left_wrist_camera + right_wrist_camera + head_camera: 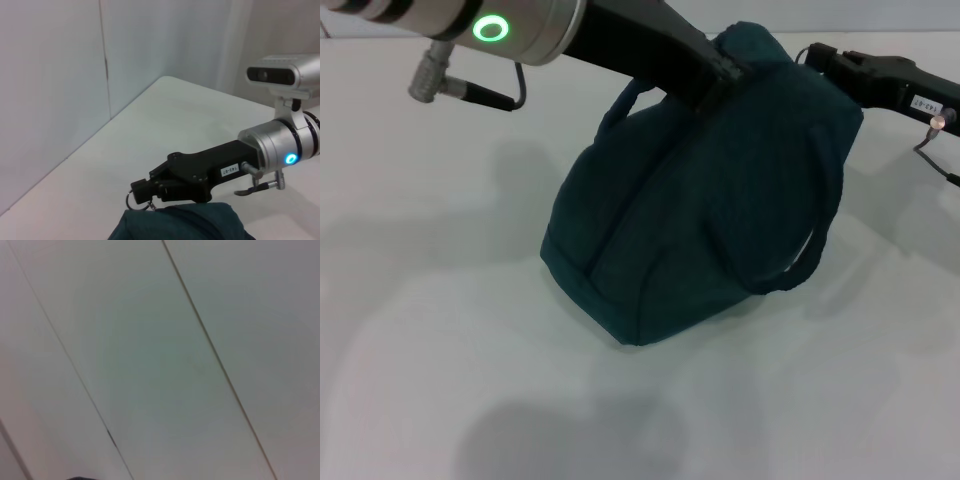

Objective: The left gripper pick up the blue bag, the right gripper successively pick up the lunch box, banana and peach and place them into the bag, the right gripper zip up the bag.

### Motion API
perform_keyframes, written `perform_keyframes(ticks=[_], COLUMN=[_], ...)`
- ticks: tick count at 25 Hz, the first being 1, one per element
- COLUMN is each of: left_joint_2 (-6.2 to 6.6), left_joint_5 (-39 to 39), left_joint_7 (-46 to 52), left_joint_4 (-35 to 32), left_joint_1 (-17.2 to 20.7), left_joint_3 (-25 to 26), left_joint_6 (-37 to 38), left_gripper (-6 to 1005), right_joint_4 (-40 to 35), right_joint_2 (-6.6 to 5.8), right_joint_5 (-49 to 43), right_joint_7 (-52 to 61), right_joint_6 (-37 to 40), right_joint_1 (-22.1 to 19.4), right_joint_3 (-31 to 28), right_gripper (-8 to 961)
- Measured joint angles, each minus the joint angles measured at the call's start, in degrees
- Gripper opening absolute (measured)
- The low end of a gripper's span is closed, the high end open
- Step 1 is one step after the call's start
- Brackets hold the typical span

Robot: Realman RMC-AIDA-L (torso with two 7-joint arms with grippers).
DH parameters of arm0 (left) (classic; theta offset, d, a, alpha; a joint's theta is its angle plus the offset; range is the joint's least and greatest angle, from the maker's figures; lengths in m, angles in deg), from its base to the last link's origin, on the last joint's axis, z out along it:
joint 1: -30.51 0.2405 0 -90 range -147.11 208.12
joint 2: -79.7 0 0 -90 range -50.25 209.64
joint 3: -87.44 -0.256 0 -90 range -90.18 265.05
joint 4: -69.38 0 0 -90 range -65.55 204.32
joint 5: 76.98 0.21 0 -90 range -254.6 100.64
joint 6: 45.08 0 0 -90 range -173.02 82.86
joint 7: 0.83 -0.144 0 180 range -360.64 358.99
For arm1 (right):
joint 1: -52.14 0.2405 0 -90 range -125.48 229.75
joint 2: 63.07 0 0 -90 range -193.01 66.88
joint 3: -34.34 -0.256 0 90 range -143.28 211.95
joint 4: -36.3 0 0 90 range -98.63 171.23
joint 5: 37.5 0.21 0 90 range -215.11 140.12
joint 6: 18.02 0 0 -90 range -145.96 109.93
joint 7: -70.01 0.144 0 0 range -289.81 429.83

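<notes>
While the left gripper [720, 75] pins the bag [700, 230] top centre, your right gripper's [142, 191] closed fingers hold its zipper ring [131, 200].

Only pale flat panels [165, 370], greenish-white in the middle and pinker toward one side. Crossed by two thin dark seams [215, 362] running slantwise and roughly parallel, one of them marked by a short darker notch [111, 438] near the frame edge. A sliver of something dark [82, 478] at the very edge, too small to identify.
</notes>
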Motion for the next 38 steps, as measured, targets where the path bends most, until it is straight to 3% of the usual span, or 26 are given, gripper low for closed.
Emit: perform_keyframes(ticks=[4, 10, 20, 27, 31, 35, 38], left_joint_2=[-0.01, -0.03, 0.00, -0.11, -0.05, 0.10, 0.08], left_joint_5=[-0.04, 0.11, -3.85, -8.22, -15.28, -24.48, -30.97], left_joint_7=[-1.07, -5.66, -12.17, -16.30, -21.30, -28.04, -37.38], left_joint_4=[1.61, 9.12, 17.06, 17.96, 17.94, 17.87, 17.79], left_joint_1=[0.26, 0.33, 0.03, 2.36, 5.71, 10.19, 16.35], left_joint_3=[0.58, 3.40, 10.80, 11.99, 14.85, 17.84, 18.61], left_joint_6=[-0.77, -4.71, -6.33, -7.30, -8.43, -7.20, -4.74], left_gripper=[24, 20, 28, 34, 171, 343, 513], right_joint_4=[-0.18, -0.58, -0.67, -0.70, -0.83, -2.89, -5.02], right_joint_2=[0.02, -0.11, -0.09, -0.23, -0.53, -1.30, -2.37], right_joint_5=[1.06, 4.93, 5.67, 5.78, 5.79, 5.21, 2.81], right_joint_7=[-0.23, -2.30, -3.62, -3.66, -3.68, -3.70, -5.10], right_joint_6=[0.19, 3.70, 7.23, 10.33, 13.69, 18.36, 25.01], right_joint_1=[-0.45, -2.43, -4.88, -6.08, -6.81, -8.84, -10.54], right_joint_3=[-0.38, -0.75, -1.16, -1.26, -1.99, -2.69, -2.51], right_gripper=[133, 134, 357, 628, 815, 876, 871])
